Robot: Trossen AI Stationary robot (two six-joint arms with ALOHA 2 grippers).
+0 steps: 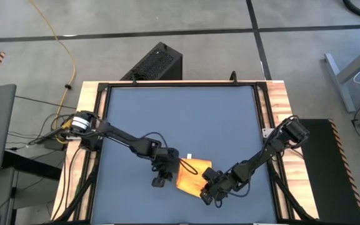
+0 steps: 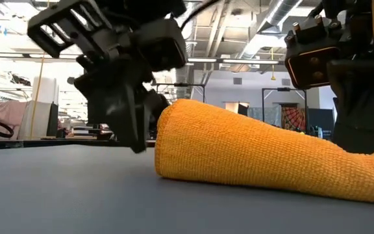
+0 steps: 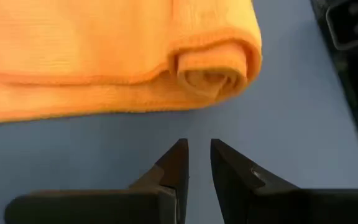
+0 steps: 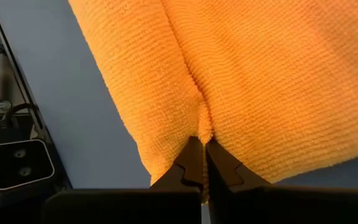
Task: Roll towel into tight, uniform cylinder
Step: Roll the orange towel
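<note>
The yellow towel (image 1: 191,176) lies partly rolled on the dark blue mat (image 1: 180,119), near the table's front edge; a small white tag (image 1: 189,157) shows at its far side. In the left wrist view its rolled end (image 3: 213,71) shows a spiral of layers. My left gripper (image 3: 197,149) stands slightly open just left of that end, apart from it, with nothing between its fingers. At the towel's near right side, my right gripper (image 4: 204,146) is shut on the cloth. My right gripper pinches a small pucker of cloth (image 4: 205,127) at the towel's near edge between its two fingertips. The fingers slant down from the table's near right side. The towel lies on the mat, and a crease runs away from the pinched spot.
Wooden table borders (image 1: 86,100) flank the mat on both sides. A black box (image 1: 155,62) stands on the floor beyond the far edge, and cables (image 1: 61,128) lie by the left arm's base. The mat's far half is bare.
</note>
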